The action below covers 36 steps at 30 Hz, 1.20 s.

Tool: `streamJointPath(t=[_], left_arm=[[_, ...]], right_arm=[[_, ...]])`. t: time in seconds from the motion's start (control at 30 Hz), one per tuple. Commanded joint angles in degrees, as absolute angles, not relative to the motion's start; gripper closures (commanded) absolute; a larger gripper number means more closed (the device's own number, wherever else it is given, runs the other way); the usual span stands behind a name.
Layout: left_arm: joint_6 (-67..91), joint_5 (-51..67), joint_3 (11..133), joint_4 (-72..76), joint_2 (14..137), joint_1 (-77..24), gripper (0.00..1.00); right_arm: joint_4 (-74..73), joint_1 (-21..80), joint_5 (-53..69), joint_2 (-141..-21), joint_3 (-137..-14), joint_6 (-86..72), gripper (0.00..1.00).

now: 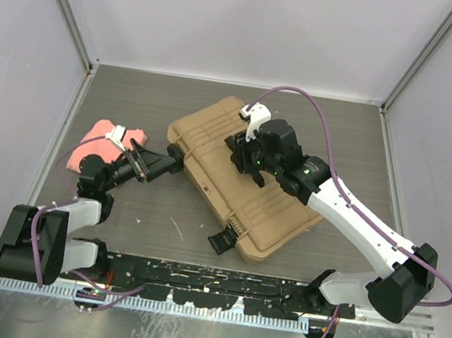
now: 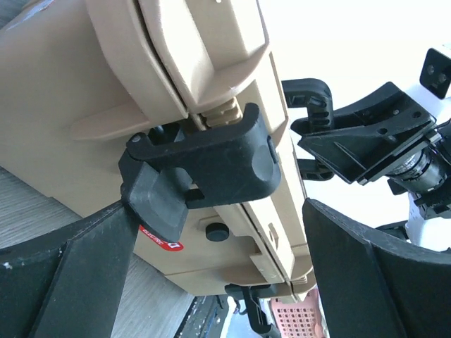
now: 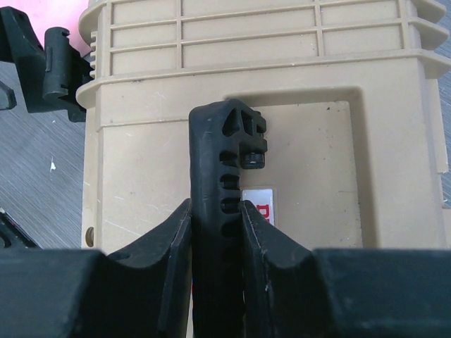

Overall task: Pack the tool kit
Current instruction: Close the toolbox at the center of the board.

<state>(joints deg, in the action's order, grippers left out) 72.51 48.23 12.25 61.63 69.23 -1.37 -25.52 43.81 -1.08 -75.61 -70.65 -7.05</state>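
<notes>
Overhead and wrist views, near to far. A black rail carrying both arm bases runs along the near edge of the grey counter. Just beyond it, one black latch juts out from the near corner of the tan ribbed case, which lies flat and closed, set diagonally at mid-counter.

The left hand reaches in from the left with its fingers spread wide on either side of a second latch at the case's left corner. Whether either finger touches this latch cannot be told.

The right arm crosses over the case from the right, and the right hand sits on top of it. In the wrist view its fingers are narrowed and pinched on the black ribbed handle, which stands up in front of the recessed panel and partly hides a red-and-white label.

A folded pink cloth lies on the counter behind the left wrist, well apart from the case. No loose tools are in view.
</notes>
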Motion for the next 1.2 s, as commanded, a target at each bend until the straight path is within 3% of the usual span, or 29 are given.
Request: streamJointPath(t=[0.0, 0.33, 0.57, 0.77, 1.17], left_arm=[[72.0, 51.4, 15.0, 66.1, 66.8, -2.4, 0.02], [72.0, 51.1, 15.9, 63.8, 65.5, -2.4, 0.00], [70.7, 50.4, 16.3, 60.3, 64.7, -2.3, 0.11], [70.7, 49.9, 16.9, 58.7, 65.0, -2.4, 0.27], [69.9, 47.4, 19.2, 52.4, 65.1, -2.4, 0.31]], right_arm=[[-17.8, 45.1, 2.7, -75.9, -71.0, -11.9, 0.76], [-17.8, 45.1, 4.4, -76.0, -70.9, -12.1, 0.77], [-17.9, 45.1, 5.0, -76.0, -71.1, -12.1, 0.79], [-17.8, 45.1, 5.3, -75.9, -71.0, -12.1, 0.80], [-17.9, 45.1, 6.5, -75.8, -71.4, -11.9, 0.80]])
